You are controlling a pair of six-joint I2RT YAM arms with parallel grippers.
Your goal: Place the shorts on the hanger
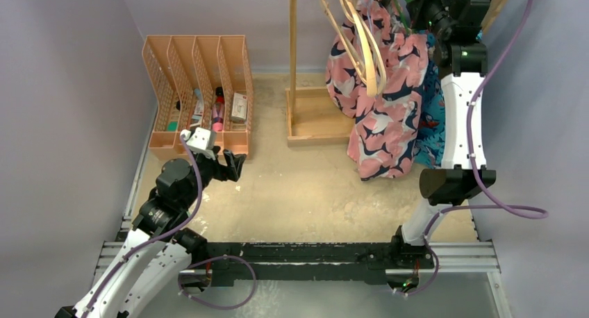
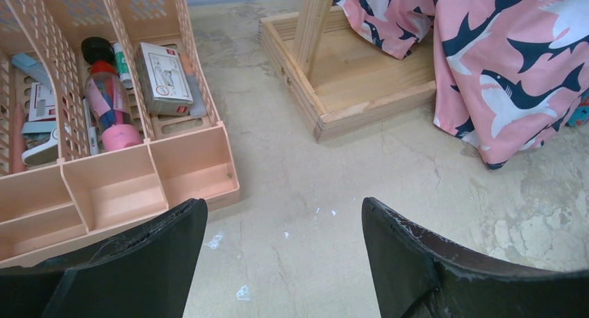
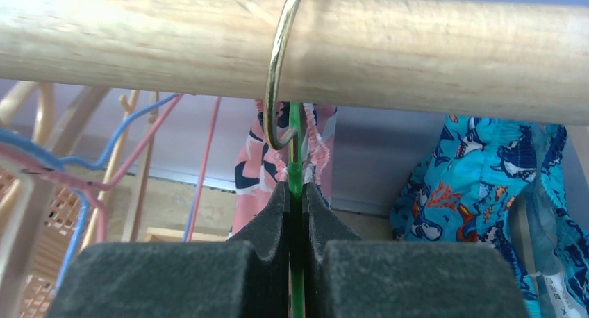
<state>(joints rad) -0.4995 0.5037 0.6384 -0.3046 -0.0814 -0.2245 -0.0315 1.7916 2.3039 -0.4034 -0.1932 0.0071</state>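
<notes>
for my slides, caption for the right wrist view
The right gripper shut on the green hanger, metal hook on the wooden rail, shorts behind.

The shorts [image 1: 386,116] are pink with navy-and-white sharks. The hanger [image 3: 296,169] between the black fingers [image 3: 272,224] is green. The garment [image 3: 479,186] right of them is bright blue, printed.

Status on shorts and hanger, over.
Left gripper open, empty. Right gripper shut on hanger, hook over wooden rod. Shorts hang from hanger. Blue garment alongside.

Left tool [image 2: 281,217] hovers low and spread wide; right tool [image 3: 296,193] is raised high, clamped tight.
</notes>
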